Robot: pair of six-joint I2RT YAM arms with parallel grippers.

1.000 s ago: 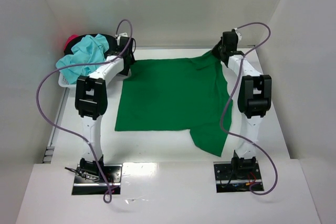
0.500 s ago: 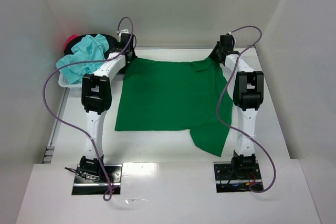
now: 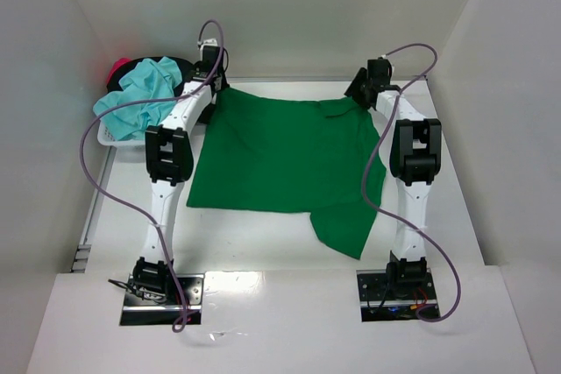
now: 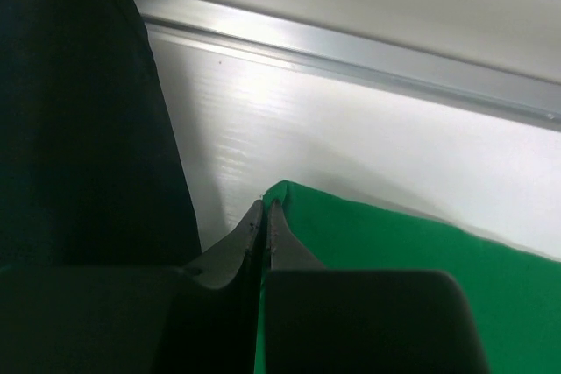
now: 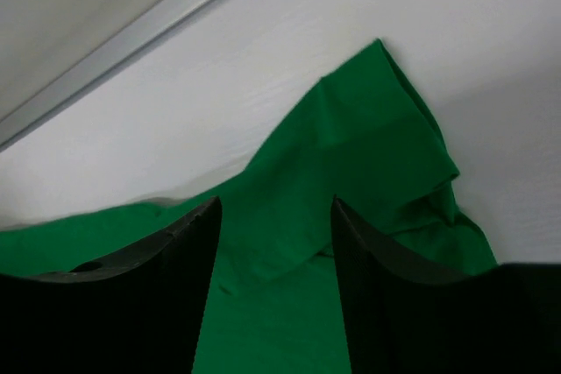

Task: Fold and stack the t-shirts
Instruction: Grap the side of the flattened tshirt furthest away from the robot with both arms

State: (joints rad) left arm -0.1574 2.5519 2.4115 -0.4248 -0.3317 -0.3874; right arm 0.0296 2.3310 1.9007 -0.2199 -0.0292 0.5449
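Toward the near right corner, a loose flap (image 3: 344,229) of the green t-shirt (image 3: 280,155) trails out of square and could bunch if the far edge is lifted. At the shirt's far left corner the left gripper (image 4: 264,209) is pinched closed on only the cloth's tip, which may slip. The right gripper (image 5: 274,206) hangs wide apart over the far right sleeve (image 5: 386,137), gripping nothing, so a 1-sided pull would skew the shirt. Whether its fingers touch cloth is unclear. In the far left corner, the white basket (image 3: 107,139) and the left arm hide much of the turquoise shirt (image 3: 145,94), black shirt (image 3: 180,66) and pink shirt (image 3: 118,66).
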